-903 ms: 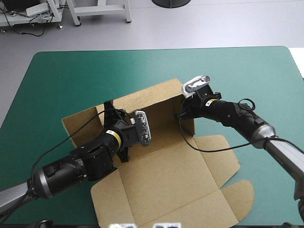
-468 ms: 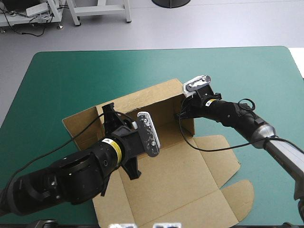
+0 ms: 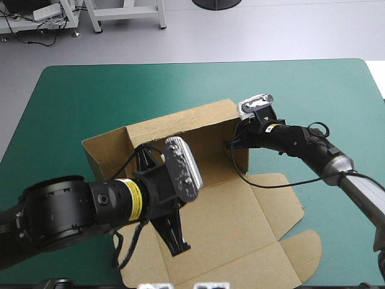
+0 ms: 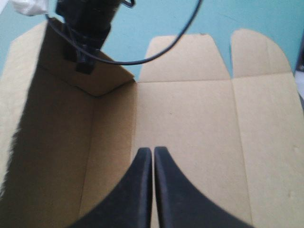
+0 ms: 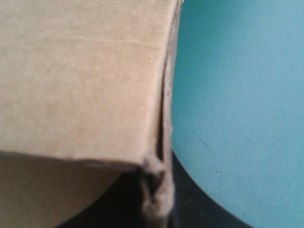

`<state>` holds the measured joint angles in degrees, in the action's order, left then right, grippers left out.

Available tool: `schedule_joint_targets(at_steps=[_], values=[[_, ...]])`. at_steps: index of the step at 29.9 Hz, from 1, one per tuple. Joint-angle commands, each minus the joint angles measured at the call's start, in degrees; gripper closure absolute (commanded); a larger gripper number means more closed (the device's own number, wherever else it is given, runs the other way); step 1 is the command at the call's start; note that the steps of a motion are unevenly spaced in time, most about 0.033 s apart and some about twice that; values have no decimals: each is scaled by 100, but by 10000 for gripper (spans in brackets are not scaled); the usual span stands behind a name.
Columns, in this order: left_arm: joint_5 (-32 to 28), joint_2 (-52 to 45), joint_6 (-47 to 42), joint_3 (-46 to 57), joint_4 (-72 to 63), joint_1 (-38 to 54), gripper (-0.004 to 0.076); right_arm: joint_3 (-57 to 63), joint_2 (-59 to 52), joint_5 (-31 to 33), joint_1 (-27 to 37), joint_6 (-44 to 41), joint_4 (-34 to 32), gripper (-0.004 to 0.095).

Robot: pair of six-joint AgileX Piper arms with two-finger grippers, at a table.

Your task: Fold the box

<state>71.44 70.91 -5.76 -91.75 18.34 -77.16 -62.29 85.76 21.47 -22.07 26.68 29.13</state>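
From above, the brown box (image 3: 240,211) is sitting centrally on the table (image 3: 72,96), walls raised, lid lying flat, the left gripper (image 3: 179,247) hovering over its floor. Left wrist: its fingers (image 4: 137,190) are meeting, holding nothing. Right wrist: the right gripper (image 5: 154,187) is clamping a wall corner, best gripped steadily during tucking

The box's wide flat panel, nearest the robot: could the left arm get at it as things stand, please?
Probably yes. The left gripper hangs shut right over the flat panel, and the right gripper is off at the box's raised right wall, shut on it, so nothing stands between.
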Motion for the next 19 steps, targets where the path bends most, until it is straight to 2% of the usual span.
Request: schedule_joint_targets(at_steps=[1, 7, 13, 16, 19], values=[[198, -231, -279, -533, 551, 385, 723, -136, -184, 221, 138, -65, -16, 926], [208, -314, -36, -1843, 884, 1758, 723, -136, -184, 352, 142, -65, -55, 926], [208, -301, 10, -2196, 1955, 3588, 723, -136, -184, 623, 142, -65, -117, 926], [208, -189, 289, -2023, 1517, 4988, 723, -136, -184, 683, 142, -136, -191, 926], [135, -22, 576, -1662, 276, 6388, 723, -136, -184, 745, 142, -153, -202, 926]])
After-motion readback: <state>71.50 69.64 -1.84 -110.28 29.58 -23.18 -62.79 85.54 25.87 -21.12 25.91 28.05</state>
